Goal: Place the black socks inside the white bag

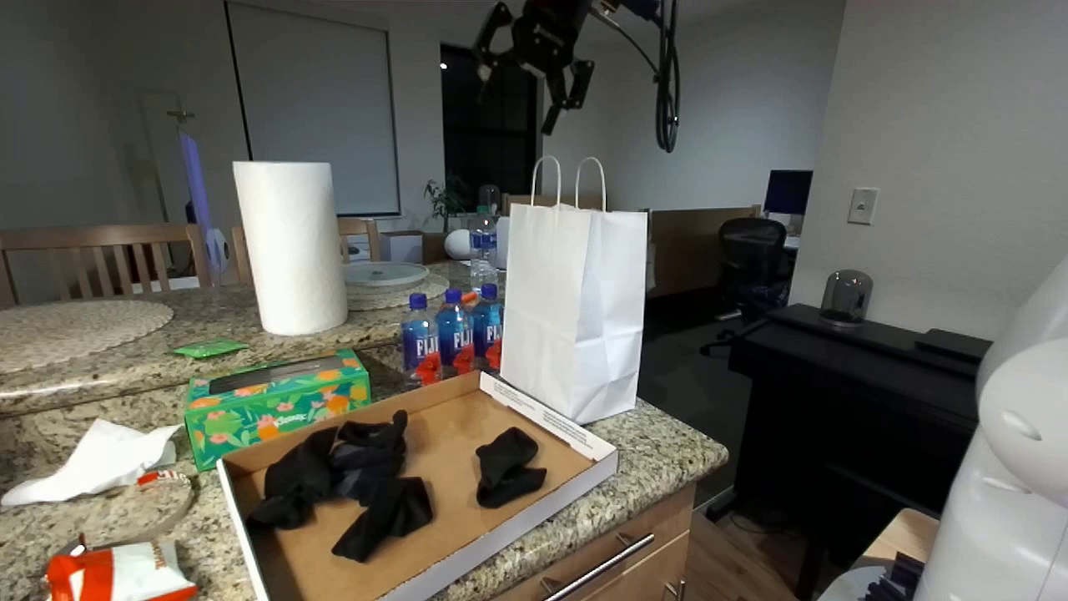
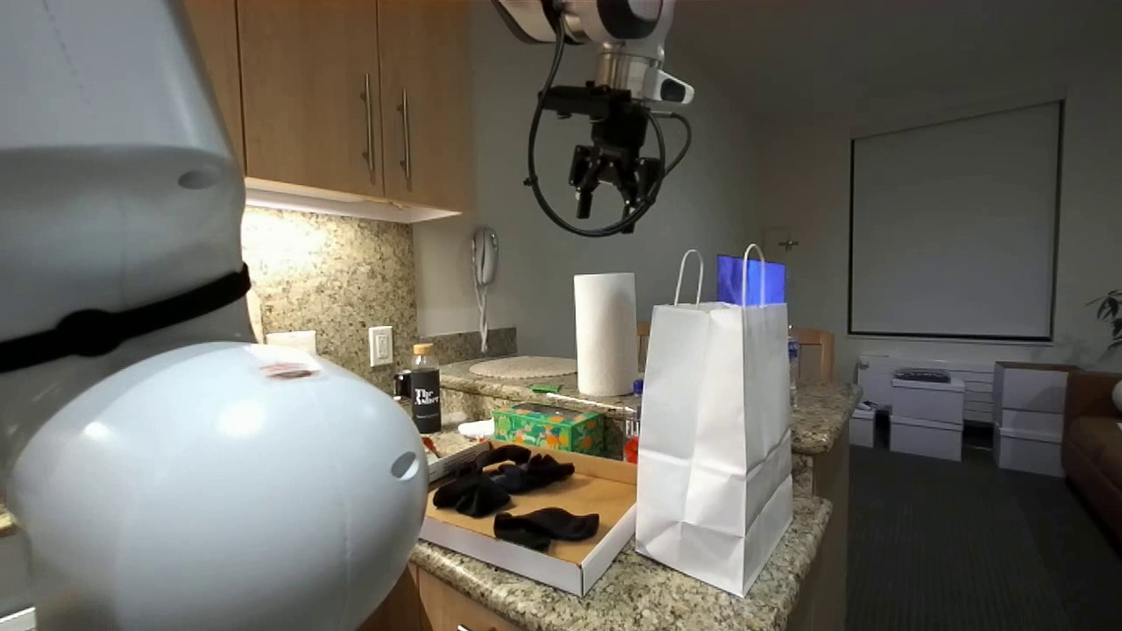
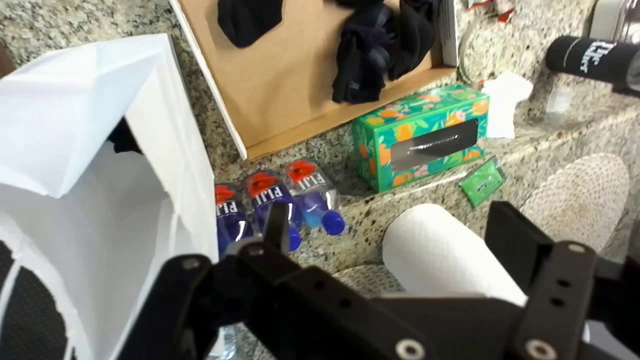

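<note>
Several black socks lie in a shallow cardboard tray. A single sock lies near the bag, and a heap of socks lies farther left. Both also show in the wrist view, the single sock and the heap. The white bag stands upright beside the tray with two handles up. In the wrist view the bag is open at the top, and a black thing shows inside, partly hidden. My gripper is open and empty, high above the counter.
Fiji bottles stand behind the tray beside the bag. A green tissue box stands behind the tray. A paper towel roll stands on the raised counter. A black bottle stands farther along. The counter edge runs close to the bag.
</note>
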`<state>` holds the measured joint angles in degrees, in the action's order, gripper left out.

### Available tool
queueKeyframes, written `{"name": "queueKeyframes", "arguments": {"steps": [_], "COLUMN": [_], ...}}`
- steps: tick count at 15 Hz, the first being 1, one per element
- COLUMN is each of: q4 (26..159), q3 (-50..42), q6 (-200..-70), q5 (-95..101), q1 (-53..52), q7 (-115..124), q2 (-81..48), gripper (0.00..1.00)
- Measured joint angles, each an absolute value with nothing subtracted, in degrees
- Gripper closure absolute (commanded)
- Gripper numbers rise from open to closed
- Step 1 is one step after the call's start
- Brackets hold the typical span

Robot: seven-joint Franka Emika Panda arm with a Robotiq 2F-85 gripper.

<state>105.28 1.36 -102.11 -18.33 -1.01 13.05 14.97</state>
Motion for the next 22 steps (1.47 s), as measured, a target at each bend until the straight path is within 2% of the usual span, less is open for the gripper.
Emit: {"name": "queueKeyframes", "arguments": {"steps": [10,22], "q4": [110.1,125.0], "q3": [7.1,14.3], "q6": [-100.8,-126.8], "q5": [-17.4,-13.1], "q1": [-8.0,-13.9], "q7": [2.6,2.5], "q2": [8.9,0.8], "gripper": [0.0,0.0]}}
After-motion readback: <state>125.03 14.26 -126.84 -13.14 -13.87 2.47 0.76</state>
